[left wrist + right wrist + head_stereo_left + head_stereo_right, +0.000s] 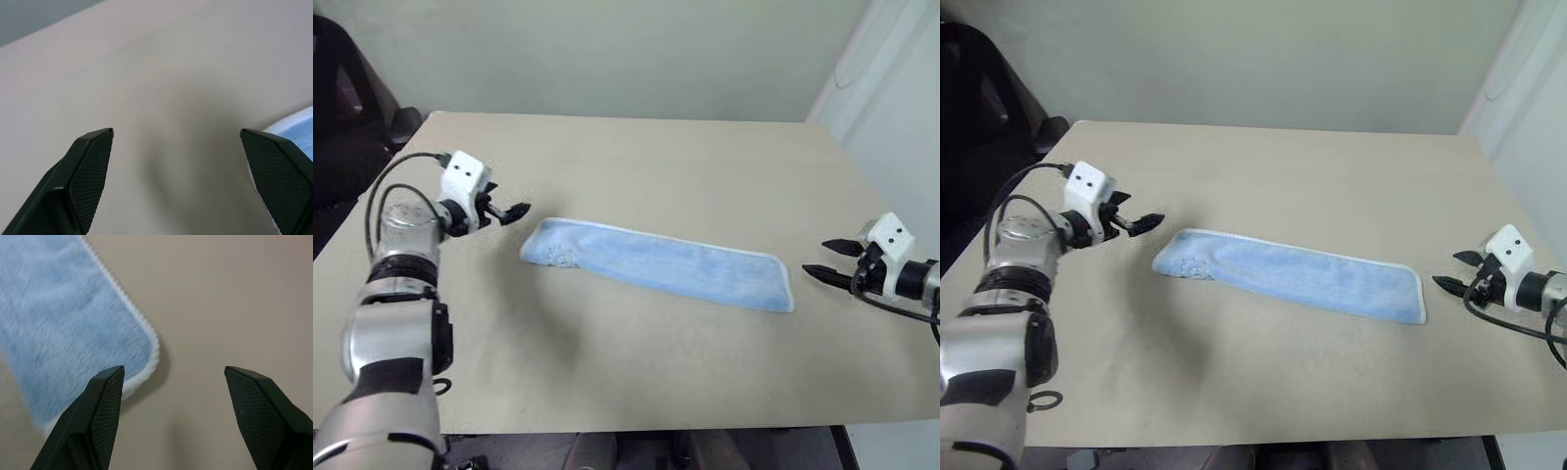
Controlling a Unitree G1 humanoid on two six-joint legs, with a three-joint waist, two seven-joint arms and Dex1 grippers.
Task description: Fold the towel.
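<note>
A light-blue terry towel, folded into a long narrow strip with white stitched edging, is laid flat on the smooth beige counter. Faint embroidery at its left end is hard to make out. Left gripper and right gripper are held off its ends, fingers released, nothing grasped

A plain beige table carries one thing: the towel, a light-blue cloth folded into a long narrow strip with white edging, lying flat across the middle. One end lies just beyond the left gripper, the other a little short of the right gripper; both grippers hang off the cloth, and the strip spans the stretch between them.
</note>
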